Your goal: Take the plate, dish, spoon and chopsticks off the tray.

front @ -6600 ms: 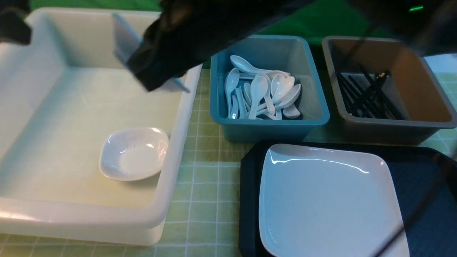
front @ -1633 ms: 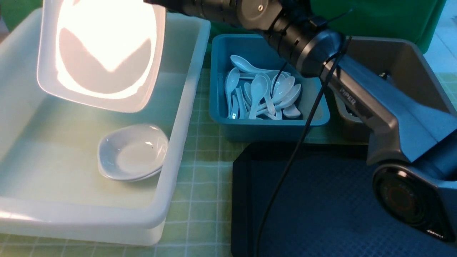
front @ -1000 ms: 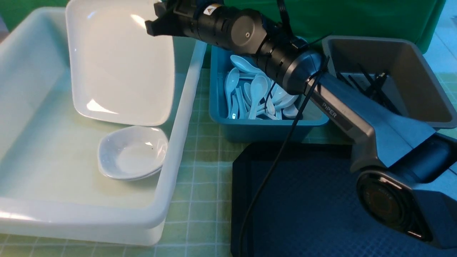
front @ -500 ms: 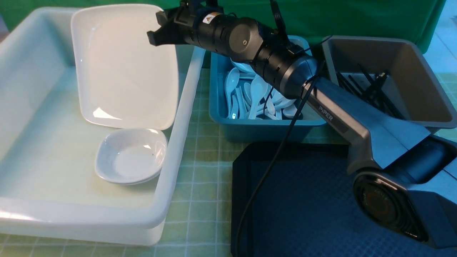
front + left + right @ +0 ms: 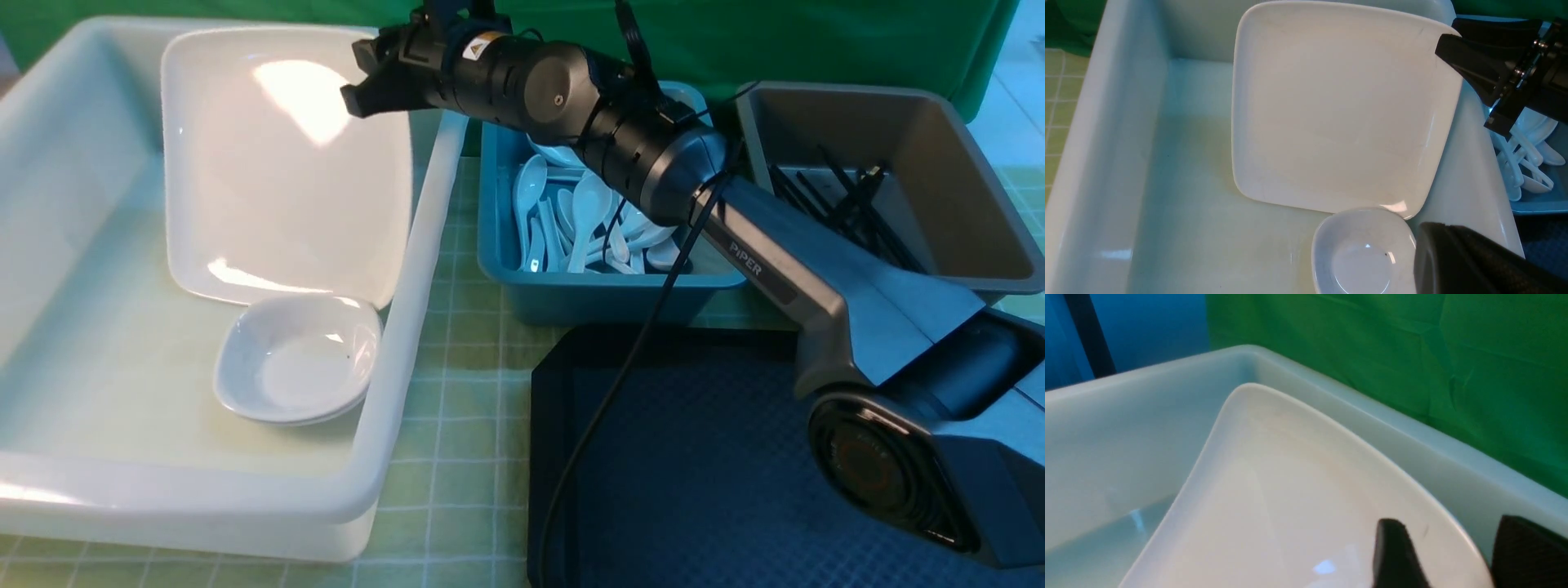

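plate [image 5: 277, 180]: was sitting in the white tub [image 5: 65, 490], tilted, with its near edge down behind the small dish [image 5: 294, 359] and its far right corner up by the tub wall.
right gripper [image 5: 359, 73]: was parked at that raised corner; in its wrist view the two black fingers [image 5: 1392, 555] stood apart with the plate rim between them, so spread, and I couldn't tell if they were touching it.
left gripper [image 5: 1470, 261]: only a dark lump at the edge of its own wrist view, hovering over the tub near the dish; fingers pinched together, nothing in them.
tray [image 5: 735, 490]: looked bare in the part I could see; the right arm [image 5: 816, 278] covered some of it.
spoons [image 5: 596, 220]: piled in the blue bin [image 5: 612, 294], so that one was probably sorted.
chopsticks [image 5: 849, 212]: black sticks in the grey bin [image 5: 898, 196], same deal.
step in hand: letting go of the plate, I'd say.
how to do it well: imo open fully, then back out along the rim line and up, so a finger didn't hook the lip and drag the plate.
watch out: plate was tilted, so it could slide or clack down; slow retreat, and clear the tub wall before swinging back.
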Motion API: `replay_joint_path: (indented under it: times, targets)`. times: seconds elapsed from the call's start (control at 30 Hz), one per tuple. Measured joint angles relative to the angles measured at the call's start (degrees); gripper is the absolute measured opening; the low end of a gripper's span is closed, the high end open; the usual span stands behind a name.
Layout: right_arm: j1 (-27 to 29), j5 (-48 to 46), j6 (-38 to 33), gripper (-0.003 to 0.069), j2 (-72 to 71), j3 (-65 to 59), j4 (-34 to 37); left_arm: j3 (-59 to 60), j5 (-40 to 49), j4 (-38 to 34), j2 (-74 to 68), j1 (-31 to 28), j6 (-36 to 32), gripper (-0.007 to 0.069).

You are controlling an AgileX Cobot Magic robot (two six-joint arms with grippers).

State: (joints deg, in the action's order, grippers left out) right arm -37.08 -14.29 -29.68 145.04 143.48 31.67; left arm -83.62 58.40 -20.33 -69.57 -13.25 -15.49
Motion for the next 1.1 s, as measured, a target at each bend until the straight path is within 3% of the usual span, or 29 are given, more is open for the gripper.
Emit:
replay_joint_path:
  times: [0.13, 0.37, 0.47, 0.6, 0.67, 0.8, 0.87, 1.1]
  targets:
    - [0.2, -2.3, 0.0, 0.0399, -0.1, 0.8, 0.0, 0.0, 0.0, 0.0, 0.0, 0.0, 0.0, -0.0012]
    - [1.1, -12.1, 3.6, 0.0379, -2.6, 1.6, -7.5, -0.1, 0.0, -0.1, -0.6, 0.0, -1.7, -0.0012]
    - [1.3, -17.8, 7.0, 0.0308, -6.1, 1.6, -14.2, -0.1, 0.0, -0.1, -2.1, 0.6, -2.5, -0.0012]
    - [1.3, -28.4, 12.8, 0.0087, -13.4, 1.6, -26.8, -0.1, -1.1, 0.2, -2.8, 3.2, -2.6, -0.0012]
    - [1.3, -33.5, 17.4, 0.0036, -16.9, 1.6, -33.9, -0.1, -1.6, 0.3, -2.8, 4.7, -2.6, -0.0012]
    - [1.6, -47.1, 23.8, 0.0010, -24.1, 1.9, -50.9, -0.1, -1.7, 0.3, -2.8, 9.1, -2.5, -0.0012]
    - [2.7, -52.1, 25.7, 0.0010, -28.2, 1.0, -55.5, -0.1, -1.7, 0.3, -2.7, 11.9, -2.3, -0.0012]
    - [7.7, -54.6, 32.9, 0.0007, -52.6, -16.0, -57.9, -0.1, -0.4, 1.1, 0.3, 23.6, -1.9, -0.0012]
